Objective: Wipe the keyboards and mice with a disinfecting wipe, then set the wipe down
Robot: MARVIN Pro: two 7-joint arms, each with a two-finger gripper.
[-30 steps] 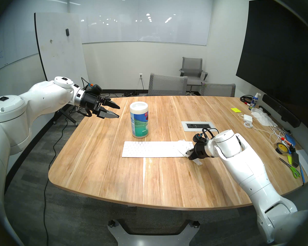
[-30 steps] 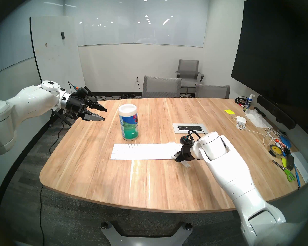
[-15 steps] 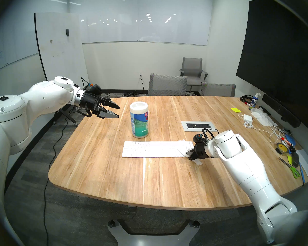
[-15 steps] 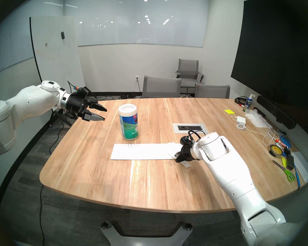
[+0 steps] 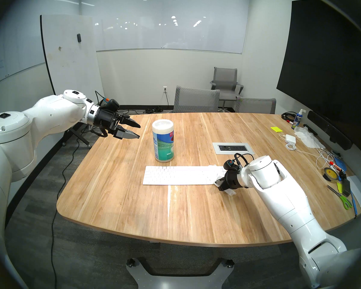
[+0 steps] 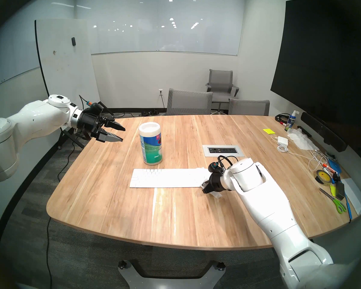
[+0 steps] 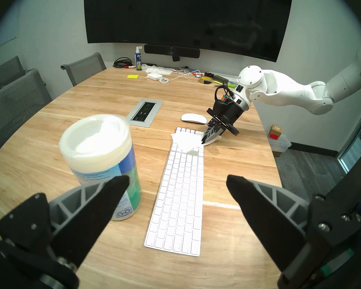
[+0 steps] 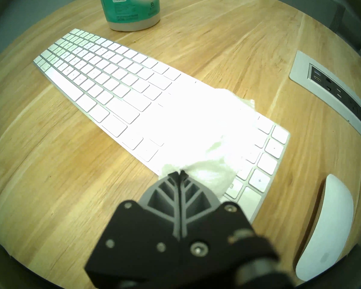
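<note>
White wipe [image 8: 206, 136] pinched in right end effector [image 8: 180, 173], draped over keyboard [image 8: 104, 82] end

On the light wooden table [image 5: 175, 209] you have a tall white-lidded canister with a teal label [image 5: 163, 143] standing upright at about 11 o'clock from centre. At 2 o'clock a grey recessed power-outlet panel [image 5: 233, 147] sits flush in the top. Out at 3 o'clock lie a yellow sticky-note pad [image 5: 276, 129], a white power adapter with coiled cable [image 5: 290, 138], crumpled white tissue [image 5: 306, 137], a tape roll [image 5: 329, 173] and green-handled scissors [image 5: 344, 201]. Grey mesh chairs [image 5: 196, 99] stand at 12 o'clock.
</note>
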